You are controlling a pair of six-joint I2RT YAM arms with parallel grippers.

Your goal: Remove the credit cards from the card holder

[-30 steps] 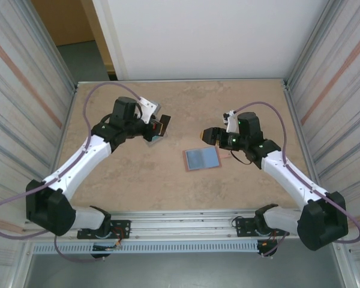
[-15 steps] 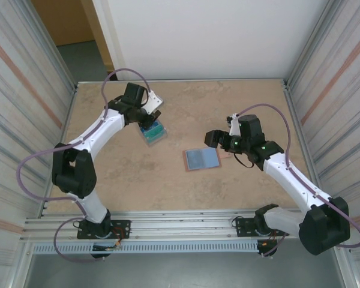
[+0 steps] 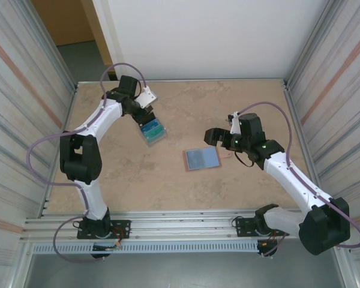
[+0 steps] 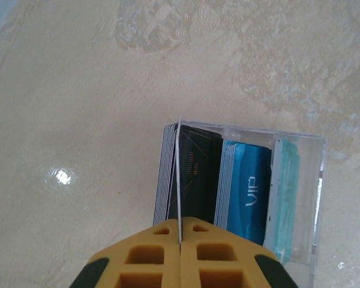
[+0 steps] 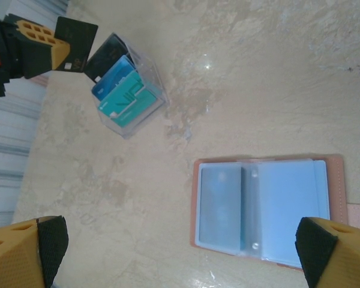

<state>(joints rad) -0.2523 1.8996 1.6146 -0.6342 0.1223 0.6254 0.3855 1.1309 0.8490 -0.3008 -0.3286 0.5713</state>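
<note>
I read "VIP" in white letters on the blue card (image 4: 247, 195) standing in the clear box (image 4: 318, 180); the small print on the black card (image 4: 199, 174) is too blurred for me.

clear plastic box (image 4: 310, 180) on beige marbled tbl (image 3: 228, 192), far-left side.

Bolted by black bases (image 3: 102, 229) to the rail (image 3: 186, 223), the left arm (image 3: 102, 120) and right arm (image 3: 288, 174) have white links, black joints and looping mauve cables (image 3: 33, 157), while the left gripper (image 4: 180, 225) and right gripper (image 3: 207, 137) carry ochre fingers (image 4: 147, 258) with square recesses and black pads (image 5: 51, 240).
</note>
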